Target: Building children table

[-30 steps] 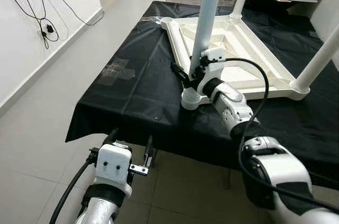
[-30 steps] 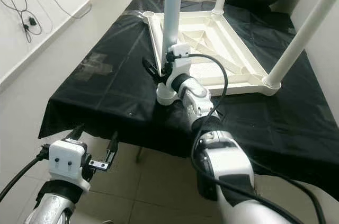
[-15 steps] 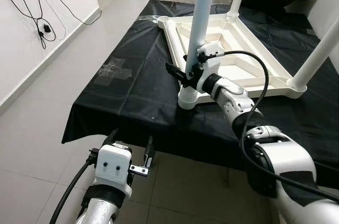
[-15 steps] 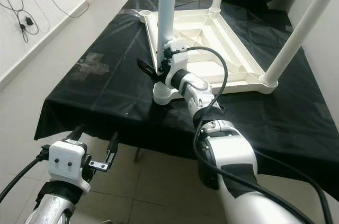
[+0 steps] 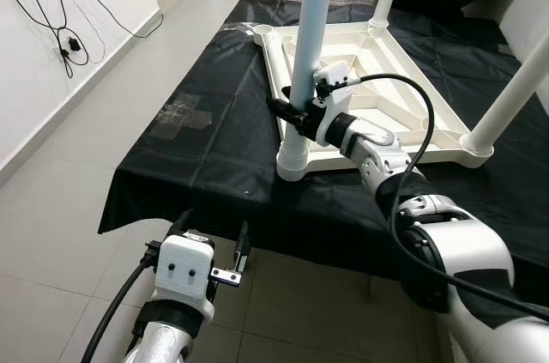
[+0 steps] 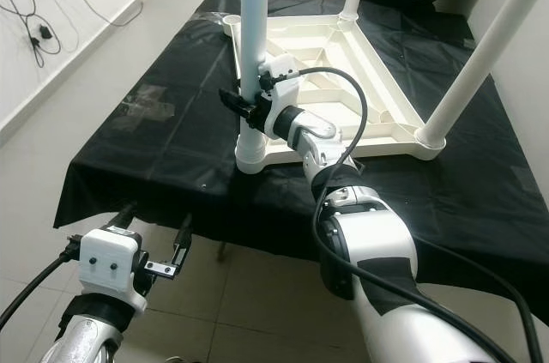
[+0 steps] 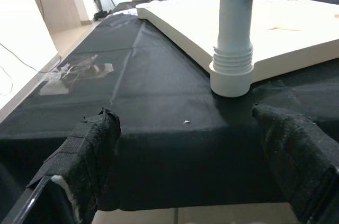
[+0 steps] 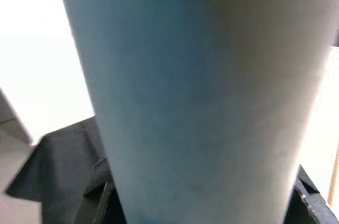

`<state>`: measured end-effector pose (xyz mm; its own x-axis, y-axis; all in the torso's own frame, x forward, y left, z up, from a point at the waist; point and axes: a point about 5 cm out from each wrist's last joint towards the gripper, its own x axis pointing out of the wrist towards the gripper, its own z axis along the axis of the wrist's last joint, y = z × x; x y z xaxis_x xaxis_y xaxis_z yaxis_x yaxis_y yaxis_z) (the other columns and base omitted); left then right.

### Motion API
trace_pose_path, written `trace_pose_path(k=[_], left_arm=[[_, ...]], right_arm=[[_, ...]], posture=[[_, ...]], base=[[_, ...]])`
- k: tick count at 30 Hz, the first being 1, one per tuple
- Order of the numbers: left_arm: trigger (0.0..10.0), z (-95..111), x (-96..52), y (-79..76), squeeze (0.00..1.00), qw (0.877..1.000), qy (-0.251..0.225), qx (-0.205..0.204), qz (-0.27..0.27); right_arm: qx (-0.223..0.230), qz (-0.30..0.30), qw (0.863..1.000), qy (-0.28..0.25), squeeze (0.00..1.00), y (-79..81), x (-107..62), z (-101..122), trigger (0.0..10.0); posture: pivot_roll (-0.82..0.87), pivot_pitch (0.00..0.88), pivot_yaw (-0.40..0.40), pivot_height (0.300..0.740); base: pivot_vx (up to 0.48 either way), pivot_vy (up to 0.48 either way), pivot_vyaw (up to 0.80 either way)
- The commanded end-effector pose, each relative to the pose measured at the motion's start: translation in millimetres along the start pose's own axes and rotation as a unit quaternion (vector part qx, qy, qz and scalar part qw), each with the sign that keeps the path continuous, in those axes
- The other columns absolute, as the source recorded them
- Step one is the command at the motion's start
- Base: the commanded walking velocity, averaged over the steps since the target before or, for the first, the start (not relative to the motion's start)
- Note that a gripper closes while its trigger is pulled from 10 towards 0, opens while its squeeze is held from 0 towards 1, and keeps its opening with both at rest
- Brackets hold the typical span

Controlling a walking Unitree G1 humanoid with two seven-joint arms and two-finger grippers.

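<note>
Shifted leftward since earlier, upright pale-blue leg (image 5: 307,45) is clamped by right tool (image 5: 292,114) above corner socket (image 5: 292,161); left tool (image 5: 213,238) is held open in front of desk (image 5: 206,157).

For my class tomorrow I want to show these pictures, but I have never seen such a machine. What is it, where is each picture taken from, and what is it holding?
This is a humanoid robot with two silver arms, each ending in a gripper of two long black fingers. The two wide pictures come from cameras in its head, looking down; the two close ones from cameras on its wrists.

In front of it a black cloth covers a work surface. On it lies a white children's tabletop, upside down, with legs pointing up.

The right gripper is closed around the nearest leg, just above the corner socket where that leg stands. Its wrist camera sees the leg up close as a pale blue column.

The left gripper hangs open in front of the cloth's edge, holding nothing. Its wrist camera looks across the cloth at the socket.
</note>
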<state>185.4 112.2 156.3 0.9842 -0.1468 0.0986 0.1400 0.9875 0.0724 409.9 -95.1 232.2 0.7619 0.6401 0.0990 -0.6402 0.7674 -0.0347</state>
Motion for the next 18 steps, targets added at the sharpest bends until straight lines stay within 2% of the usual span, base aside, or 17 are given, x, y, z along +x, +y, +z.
trace_pose_path(k=[1,3,5,6,7,8,9,11,13,14,15,16,17,18], left_arm=[[10.0,0.4,-2.0,0.4,0.0,1.0,0.003,0.004,0.0],[10.0,0.1,-1.4,0.7,0.0,1.0,0.002,0.003,0.001],[10.0,0.1,-1.4,0.7,0.0,1.0,0.002,0.003,0.001],[10.0,-0.1,-1.1,0.9,0.0,1.0,0.002,0.004,0.0],[10.0,-0.1,-1.1,0.9,0.0,1.0,0.002,0.004,0.0],[10.0,-0.3,-0.1,1.4,0.0,1.0,0.001,0.004,0.001],[10.0,-0.6,1.0,1.7,0.0,1.0,0.0,0.004,0.0],[10.0,-0.6,1.0,1.7,0.0,1.0,0.0,0.004,0.0],[10.0,-0.8,3.3,0.0,0.0,1.0,-0.003,0.002,-0.005],[10.0,-0.8,3.3,0.0,0.0,1.0,-0.003,0.002,-0.005],[10.0,-0.7,4.4,-1.1,0.0,1.0,-0.004,0.001,-0.008],[10.0,-0.7,4.4,-1.1,0.0,1.0,-0.004,0.001,-0.008],[10.0,-0.8,5.3,-1.9,0.0,1.0,-0.005,0.0,-0.01],[10.0,-0.8,5.3,-1.9,0.0,1.0,-0.005,0.0,-0.01]], right_arm=[[0.025,-0.027,0.998,0.042,0.0,3.9,-3.0,-25.3,0.0],[0.01,-0.095,0.994,0.058,0.0,-1.6,-6.7,-34.0,0.0],[0.01,-0.095,0.994,0.058,0.0,-1.6,-6.7,-34.0,0.0],[0.009,-0.142,0.988,0.068,0.0,-6.6,-11.0,-40.0,0.0],[0.009,-0.142,0.988,0.068,0.0,-6.6,-11.0,-40.0,0.0],[0.003,-0.213,0.974,0.073,0.0,-13.6,-18.3,-46.9,0.0],[0.002,-0.292,0.953,0.075,0.0,-17.5,-27.8,-55.3,0.0],[0.002,-0.292,0.953,0.075,0.0,-17.5,-27.8,-55.3,0.0],[0.007,-0.435,0.897,0.07,0.0,-15.2,-48.7,-64.3,0.0],[0.007,-0.435,0.897,0.07,0.0,-15.2,-48.7,-64.3,0.0],[0.019,-0.483,0.873,0.068,0.0,-8.5,-56.7,-67.0,0.0],[0.019,-0.483,0.873,0.068,0.0,-8.5,-56.7,-67.0,0.0],[0.04,-0.516,0.853,0.067,0.0,2.1,-60.6,-70.0,0.0],[0.04,-0.516,0.853,0.067,0.0,2.1,-60.6,-70.0,0.0]], posture=[[0.15,0.126,-0.033,0.74],[0.14,0.124,-0.034,0.74],[0.14,0.124,-0.034,0.74],[0.14,0.122,-0.033,0.74],[0.14,0.122,-0.033,0.74],[0.13,0.115,-0.029,0.74],[0.12,0.109,-0.021,0.74],[0.12,0.109,-0.021,0.74],[0.11,0.105,-0.017,0.74],[0.11,0.105,-0.017,0.74],[0.11,0.099,-0.013,0.74],[0.11,0.099,-0.013,0.74],[0.11,0.093,-0.01,0.74],[0.11,0.093,-0.01,0.74]], base=[[0.0,0.0,0.0],[0.0,0.0,0.0],[0.0,0.0,0.0],[0.0,0.0,0.0],[0.0,0.0,0.0],[0.0,0.0,0.0],[0.0,0.0,0.0],[0.0,0.0,0.0],[0.0,0.0,0.0],[0.0,0.0,0.0],[0.0,0.0,0.0],[0.0,0.0,0.0],[0.0,0.0,0.0],[0.0,0.0,0.0]])
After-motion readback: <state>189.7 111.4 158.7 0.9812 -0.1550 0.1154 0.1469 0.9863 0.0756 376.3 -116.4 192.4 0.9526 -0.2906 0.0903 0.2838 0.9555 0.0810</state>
